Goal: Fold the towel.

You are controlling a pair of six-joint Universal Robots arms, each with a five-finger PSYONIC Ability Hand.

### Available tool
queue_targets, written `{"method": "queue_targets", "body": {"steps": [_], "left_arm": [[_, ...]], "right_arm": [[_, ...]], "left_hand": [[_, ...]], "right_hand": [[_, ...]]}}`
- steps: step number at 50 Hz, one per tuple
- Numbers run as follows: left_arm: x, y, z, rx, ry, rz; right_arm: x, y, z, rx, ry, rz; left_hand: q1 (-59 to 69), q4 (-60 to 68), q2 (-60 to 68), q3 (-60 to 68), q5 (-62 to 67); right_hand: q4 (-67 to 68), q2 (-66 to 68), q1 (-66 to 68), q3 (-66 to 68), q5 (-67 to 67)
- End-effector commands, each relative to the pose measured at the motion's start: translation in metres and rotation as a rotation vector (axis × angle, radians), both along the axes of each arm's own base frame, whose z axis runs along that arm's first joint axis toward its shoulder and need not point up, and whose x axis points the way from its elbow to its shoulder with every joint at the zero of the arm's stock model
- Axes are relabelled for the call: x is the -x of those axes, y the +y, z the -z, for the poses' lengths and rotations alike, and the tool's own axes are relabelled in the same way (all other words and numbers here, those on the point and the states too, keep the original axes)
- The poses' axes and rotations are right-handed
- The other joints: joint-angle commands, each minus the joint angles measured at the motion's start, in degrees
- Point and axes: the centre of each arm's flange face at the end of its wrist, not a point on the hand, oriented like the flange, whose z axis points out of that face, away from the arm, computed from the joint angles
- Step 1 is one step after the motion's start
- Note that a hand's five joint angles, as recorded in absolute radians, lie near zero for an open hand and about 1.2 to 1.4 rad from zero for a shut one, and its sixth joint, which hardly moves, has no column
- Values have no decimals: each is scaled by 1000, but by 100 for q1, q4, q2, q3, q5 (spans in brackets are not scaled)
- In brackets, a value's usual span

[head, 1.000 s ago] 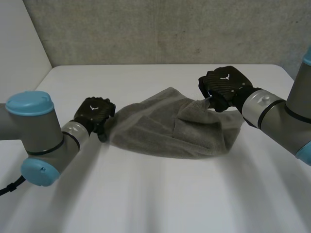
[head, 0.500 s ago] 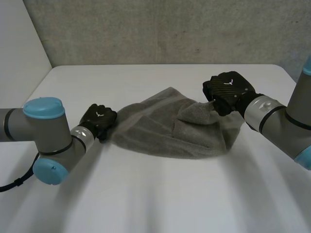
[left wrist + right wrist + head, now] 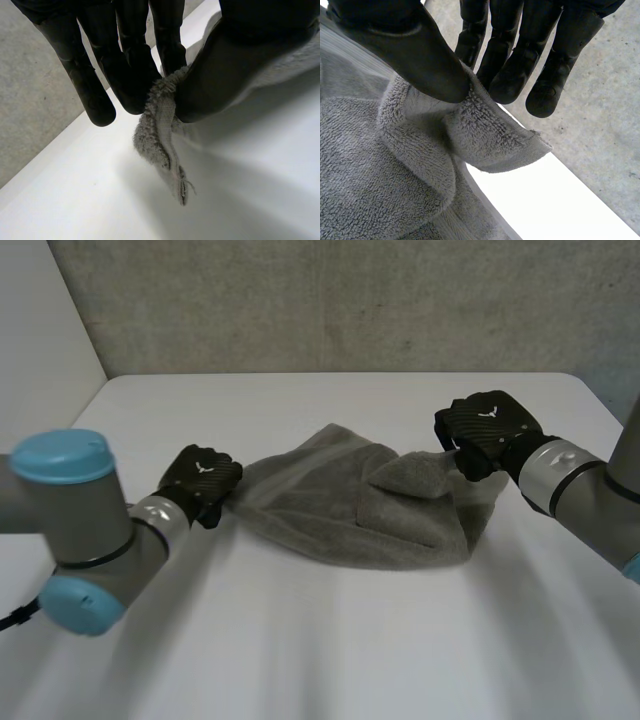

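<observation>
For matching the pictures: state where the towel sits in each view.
Head view: the towel lies bunched on the white table, between the left hand and the right hand.
Left wrist view: one towel corner pinched between the left hand's thumb and fingers, its tip beyond the fingertips.
Right wrist view: the towel under the palm, its edge pinched by the right hand's thumb and fingers.
Shared landmark: the white table.

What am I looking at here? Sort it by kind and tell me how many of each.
Grey towel: 1
Black robot hands: 2 (left robot hand, right robot hand, both pinching the towel)
White table: 1
Total: 4
</observation>
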Motion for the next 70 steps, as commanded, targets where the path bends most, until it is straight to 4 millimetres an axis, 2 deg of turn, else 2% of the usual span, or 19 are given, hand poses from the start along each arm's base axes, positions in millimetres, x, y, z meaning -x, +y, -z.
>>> {"method": "queue_targets", "body": {"steps": [1,2,8,10,18,24,29,35,41,45,48,49,50,51,52,59,64,69,70], "left_arm": [[-29,65,-36,3,1,-5],[-35,79,-46,20,9,-7],[-55,112,-67,84,12,-35],[-64,133,-78,118,7,-20],[-62,175,-93,130,53,139],[-61,168,-94,140,60,140],[-69,137,-84,78,46,63],[-70,129,-82,65,46,52],[-70,127,-85,68,63,45],[-69,124,-88,63,107,34],[-70,123,-89,64,119,29],[-69,123,-89,63,128,28],[-69,122,-90,64,137,25],[-69,122,-90,64,137,25],[-69,122,-90,63,140,23],[-72,117,-89,68,144,4],[-76,107,-91,71,172,-26],[-76,99,-90,44,219,-40],[-76,99,-90,44,219,-40]], "right_arm": [[10,13,-18,-45,52,7],[10,13,-18,-45,53,7],[15,35,-22,-137,174,-32],[17,47,-32,-156,210,-49],[18,55,-46,-124,206,-66],[16,55,-49,-115,195,-90],[13,55,-46,-116,198,-100],[-1,27,-44,-75,170,-114],[-60,-5,-59,110,-22,-191],[-101,-31,-55,184,-158,-225],[-114,-36,-49,195,-170,-237],[-126,-39,-39,191,-169,-232],[-132,-43,-29,173,-157,-203],[-132,-43,-29,173,-157,-203],[-132,-47,-21,152,-136,-161],[-125,-44,-15,96,-26,-100],[-98,-45,-7,-61,42,-62],[-53,-61,9,-248,95,1],[-52,-61,9,-249,95,1]], "left_hand": [[740,254,409,409,582],[740,254,409,409,582],[740,254,409,409,582],[740,254,409,409,582],[740,254,409,409,582],[740,254,409,409,582],[740,254,409,409,582],[740,254,409,409,582],[740,254,409,409,582],[740,254,409,409,582],[740,254,409,409,582],[740,254,409,409,582],[740,254,409,409,582],[740,254,409,409,582],[740,254,409,409,582],[740,254,409,409,582],[740,254,409,409,582],[740,254,409,409,582],[740,254,409,409,582]], "right_hand": [[354,411,331,304,317],[354,411,331,304,317],[354,411,331,304,317],[354,411,331,304,317],[354,411,331,304,317],[354,411,331,304,317],[354,411,331,304,317],[354,411,331,304,317],[354,411,331,304,317],[354,411,331,304,317],[354,411,331,304,317],[-1772,-1714,-1795,-1821,-1809],[-5124,-5066,-5147,-5173,-5161],[-5157,-5100,-5180,-5207,-5194],[-6646,-6589,-6669,-6696,-6683],[-6646,-6589,-6669,-6696,-6683],[-6646,-6589,-6669,-6696,-6683],[-6646,-6589,-6669,-6696,-6683],[-6646,-6589,-6669,-6696,-6683]]}}
